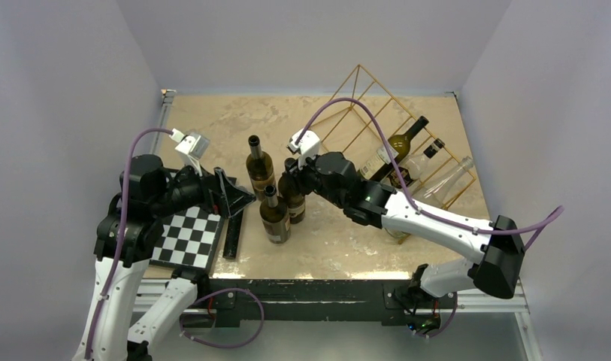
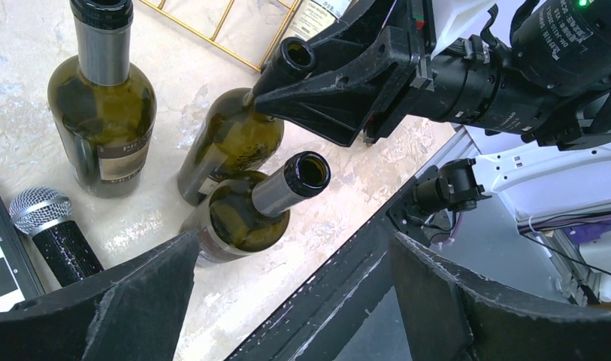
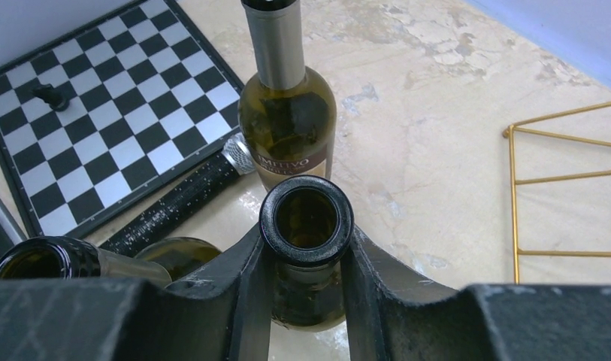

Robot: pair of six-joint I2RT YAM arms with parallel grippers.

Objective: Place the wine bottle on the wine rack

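Note:
Three dark green wine bottles stand mid-table. My right gripper (image 1: 293,171) is shut on the neck of the right one, the wine bottle (image 1: 293,203). In the right wrist view its fingers (image 3: 249,263) press both sides of the neck just below the open mouth (image 3: 306,218), and the bottle stands upright on the table. The gold wire wine rack (image 1: 358,68) stands at the back right and holds several bottles. My left gripper (image 1: 238,199) is open and empty, left of the bottles, over the chessboard's right edge. In the left wrist view (image 2: 291,248) the held bottle (image 2: 231,143) shows.
Two other bottles stand close by, one behind (image 1: 259,167) and one in front (image 1: 274,218) of the held one. A chessboard (image 1: 186,237) lies at the front left with a black microphone (image 3: 174,203) beside it. Rack bottles (image 1: 401,141) lie slanted. The rack's wire (image 3: 512,195) is right of the held bottle.

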